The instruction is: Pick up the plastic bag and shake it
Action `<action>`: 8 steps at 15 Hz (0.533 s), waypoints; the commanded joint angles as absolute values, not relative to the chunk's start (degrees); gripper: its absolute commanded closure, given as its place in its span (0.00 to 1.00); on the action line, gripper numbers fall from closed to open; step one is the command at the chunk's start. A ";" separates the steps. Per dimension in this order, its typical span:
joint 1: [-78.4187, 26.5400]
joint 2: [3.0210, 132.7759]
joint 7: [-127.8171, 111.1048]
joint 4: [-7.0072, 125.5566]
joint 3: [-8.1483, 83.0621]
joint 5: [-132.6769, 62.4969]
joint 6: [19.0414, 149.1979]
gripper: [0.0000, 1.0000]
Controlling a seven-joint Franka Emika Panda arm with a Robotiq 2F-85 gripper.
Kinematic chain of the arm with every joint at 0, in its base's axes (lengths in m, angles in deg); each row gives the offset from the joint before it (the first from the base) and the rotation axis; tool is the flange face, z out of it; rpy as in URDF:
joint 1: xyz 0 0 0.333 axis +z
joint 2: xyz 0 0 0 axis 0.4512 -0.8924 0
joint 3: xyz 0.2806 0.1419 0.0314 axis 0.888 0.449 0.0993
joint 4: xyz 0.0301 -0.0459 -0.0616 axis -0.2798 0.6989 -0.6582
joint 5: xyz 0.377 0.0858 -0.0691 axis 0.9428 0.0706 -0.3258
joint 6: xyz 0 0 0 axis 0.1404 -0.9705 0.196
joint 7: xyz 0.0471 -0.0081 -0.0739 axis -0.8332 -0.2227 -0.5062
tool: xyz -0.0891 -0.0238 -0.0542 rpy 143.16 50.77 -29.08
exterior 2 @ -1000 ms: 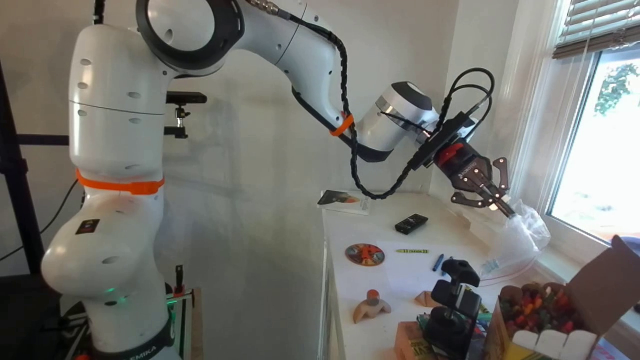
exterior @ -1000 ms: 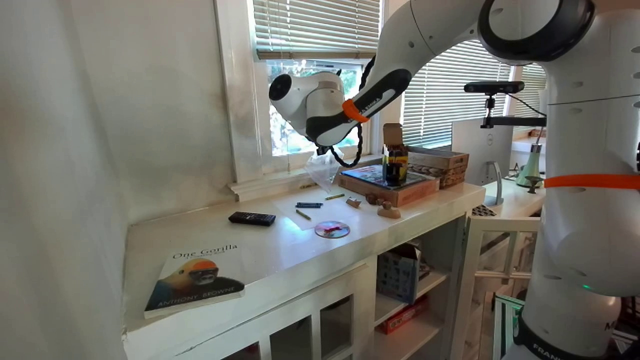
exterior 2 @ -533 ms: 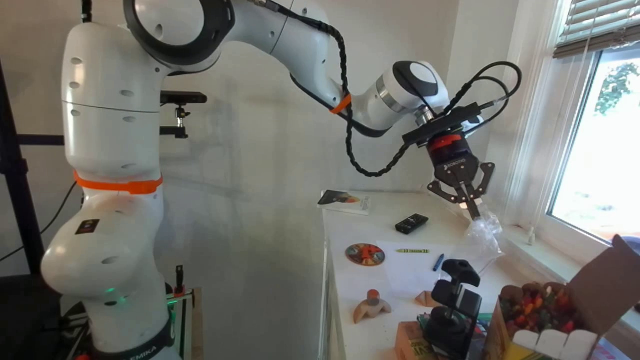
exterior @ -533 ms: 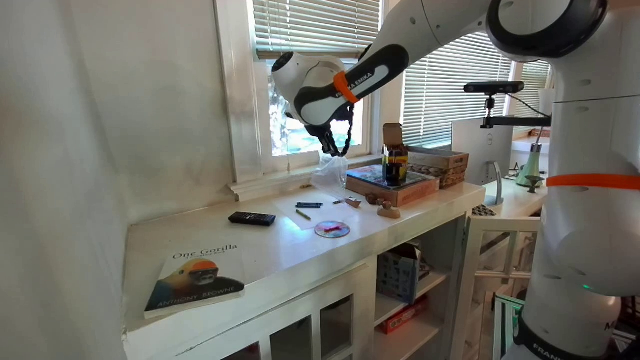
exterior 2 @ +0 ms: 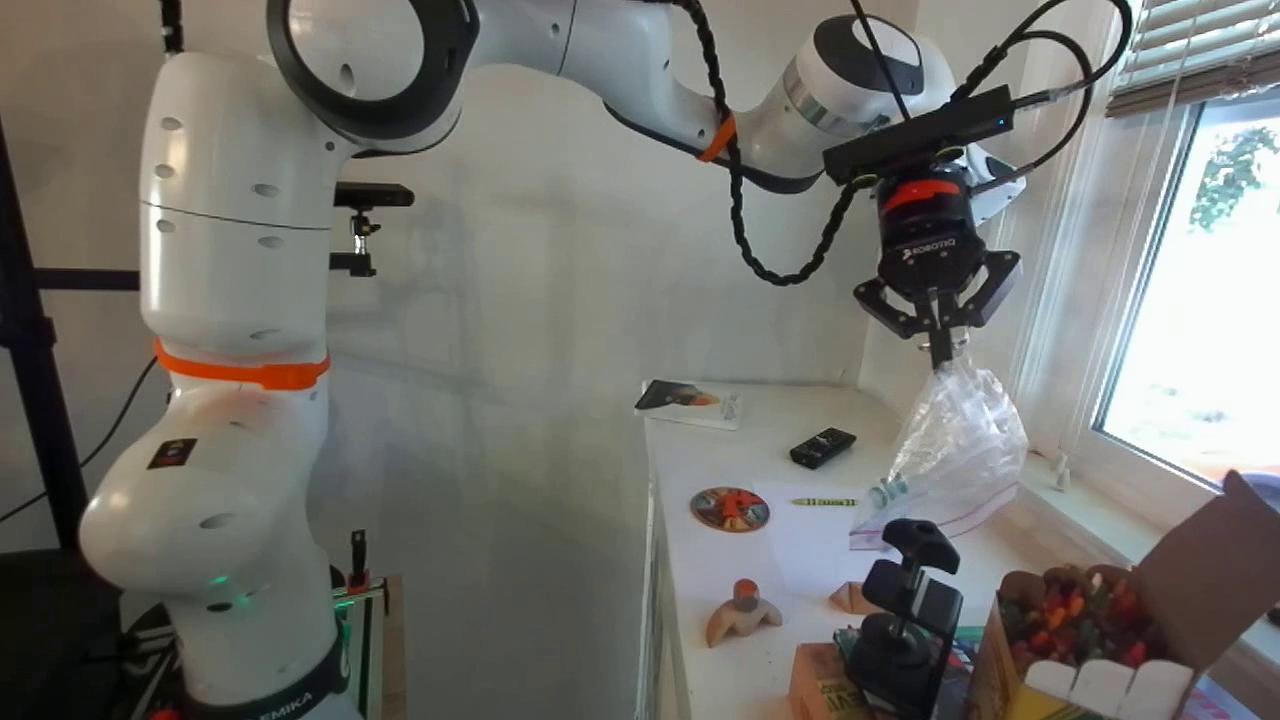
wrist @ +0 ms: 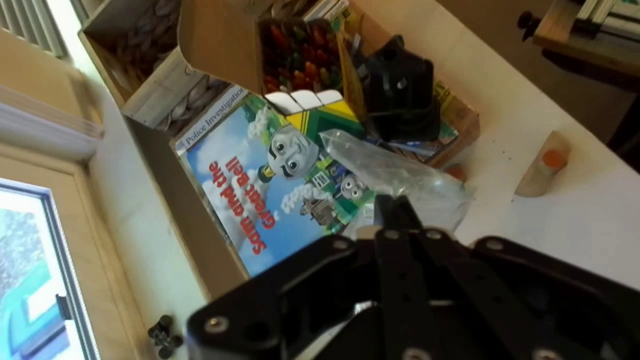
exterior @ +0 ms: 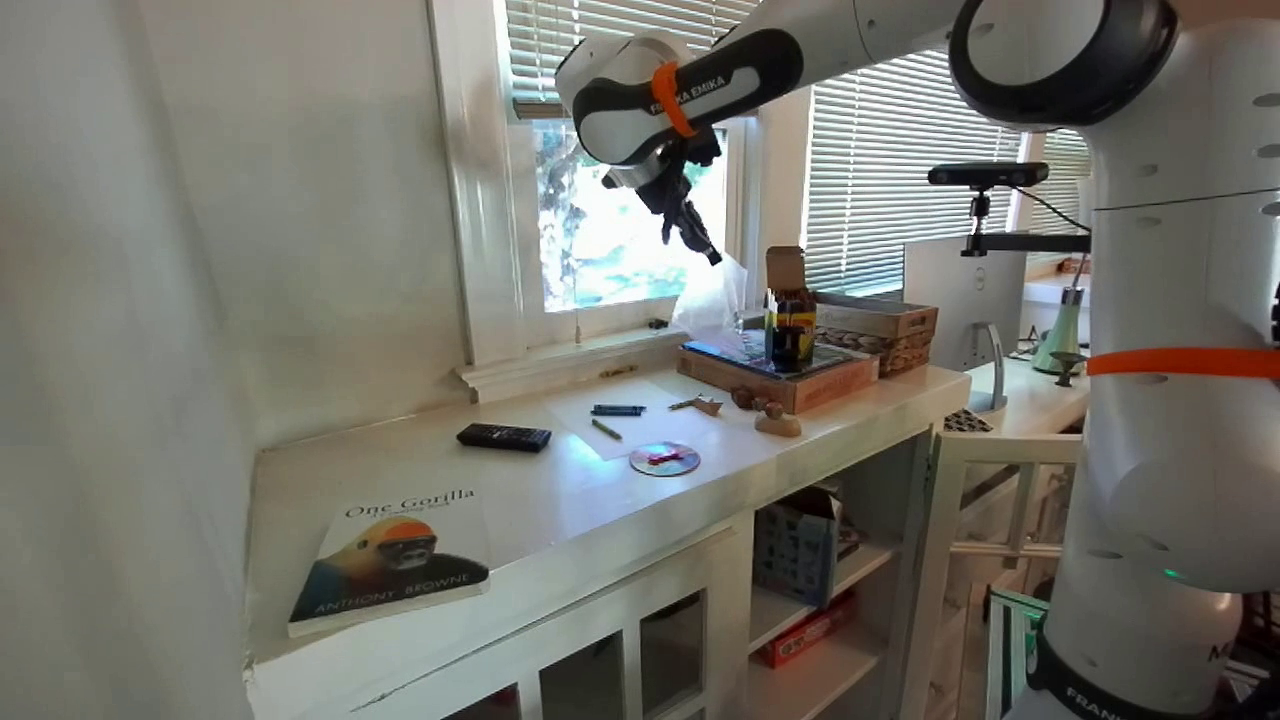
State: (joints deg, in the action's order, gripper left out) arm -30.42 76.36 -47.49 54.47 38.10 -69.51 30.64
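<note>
The clear plastic bag (exterior: 708,305) hangs from my gripper (exterior: 714,258) above the back of the white counter. In an exterior view the bag (exterior 2: 960,435) spreads down and to the right from the fingertips, with its lower edge over the counter top. My gripper (exterior 2: 942,362) points down there and its fingers are shut on the bag's upper end. In the wrist view the gripper's fingertips (wrist: 397,202) are together, and the bag (wrist: 400,172) stretches out beyond them over a picture book. The pinched part is hidden between the fingers.
An open carton of crayons (exterior 2: 1085,620) and a black clamp-like mount (exterior 2: 905,630) stand near the bag. The window (exterior 2: 1190,300) is close beside it. A remote (exterior: 504,437), a disc (exterior: 665,459), loose crayons and a book (exterior: 390,560) lie on the counter.
My gripper has swung from a slant toward the window to pointing downward, then risen. The bag has moved with it, lifting higher and spreading out more.
</note>
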 commanded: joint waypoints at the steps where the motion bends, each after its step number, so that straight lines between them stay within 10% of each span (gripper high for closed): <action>1: -31.60 69.57 -49.83 43.80 37.65 -65.46 22.02 1.00; 8: -33.12 61.37 -48.84 32.81 37.21 -62.89 17.97 1.00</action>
State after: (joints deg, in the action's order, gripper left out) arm -32.76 65.72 -48.17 39.49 37.37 -63.85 20.60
